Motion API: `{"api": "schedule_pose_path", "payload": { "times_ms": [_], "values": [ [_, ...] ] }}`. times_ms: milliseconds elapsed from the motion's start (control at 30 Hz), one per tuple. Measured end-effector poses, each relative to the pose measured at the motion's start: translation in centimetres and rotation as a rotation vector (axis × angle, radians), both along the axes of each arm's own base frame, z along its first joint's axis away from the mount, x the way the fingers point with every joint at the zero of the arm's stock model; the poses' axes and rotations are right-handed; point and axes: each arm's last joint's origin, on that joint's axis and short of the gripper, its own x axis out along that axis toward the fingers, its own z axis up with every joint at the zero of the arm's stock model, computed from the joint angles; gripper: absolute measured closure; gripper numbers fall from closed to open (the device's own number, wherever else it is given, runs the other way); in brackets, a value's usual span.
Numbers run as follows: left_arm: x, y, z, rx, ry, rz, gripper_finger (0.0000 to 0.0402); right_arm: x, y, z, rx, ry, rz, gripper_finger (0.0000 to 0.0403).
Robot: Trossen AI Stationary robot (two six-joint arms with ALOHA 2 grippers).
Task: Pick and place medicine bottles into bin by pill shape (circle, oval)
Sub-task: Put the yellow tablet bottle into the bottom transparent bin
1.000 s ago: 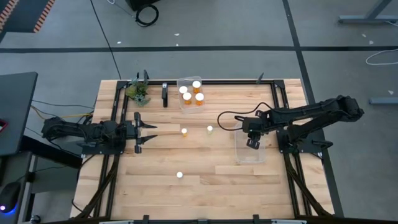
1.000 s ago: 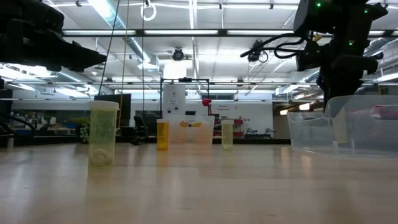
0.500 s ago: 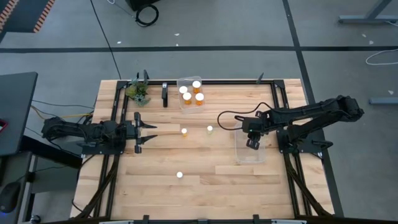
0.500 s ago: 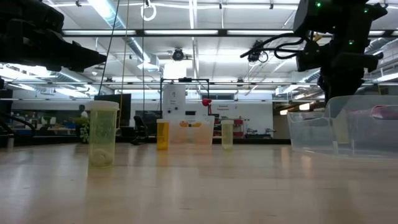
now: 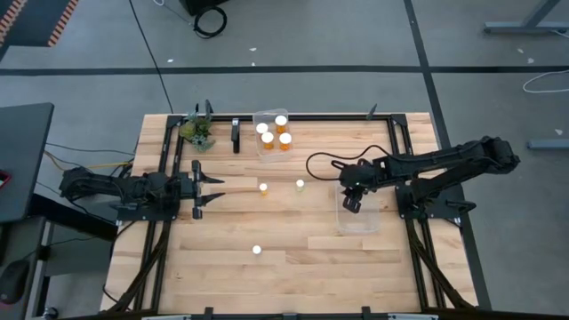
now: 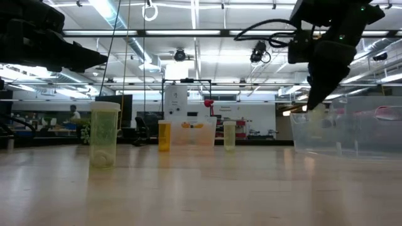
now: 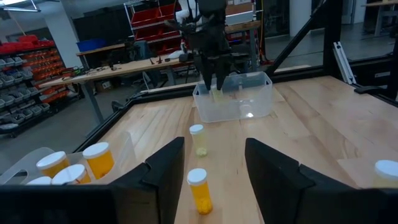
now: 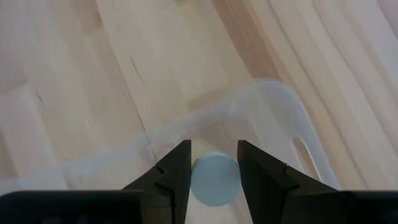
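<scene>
We are holding bottle in right gripper, fingers closed on cap, over clear bin; left gripper resting open.

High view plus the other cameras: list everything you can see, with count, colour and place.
table: one, light wood, under everything
far bin: one, clear, back edge
binned bottles: four, orange with white caps, in far bin
loose bottles: three, white-capped, mid-table
right bin: one, clear, right side
plant: one, green, back left
black bar: one, beside plant
held bottle: one, white cap, above right bin
left gripper: open, left edge
right gripper: gripping held bottle
</scene>
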Motion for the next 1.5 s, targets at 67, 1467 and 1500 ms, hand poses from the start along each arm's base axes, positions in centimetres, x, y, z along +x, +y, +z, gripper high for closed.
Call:
{"api": "schedule_pose_path", "payload": {
  "times_ms": [67,1467,1500],
  "values": [
    [0.0,0.0,0.0,0.000,-0.001,0.000,0.0225,0.4,0.0,0.0,0.000,-0.027,0.001,0.0272],
    [0.0,0.0,0.0,0.000,0.000,0.000,0.0224,0.3,-0.4,-2.1,-0.062,0.179,0.000,0.0271],
    [0.0,0.0,0.0,0.000,0.000,0.000,0.0223,0.3,-0.4,-2.1,-0.062,0.180,0.000,0.0271]
  ]
}}
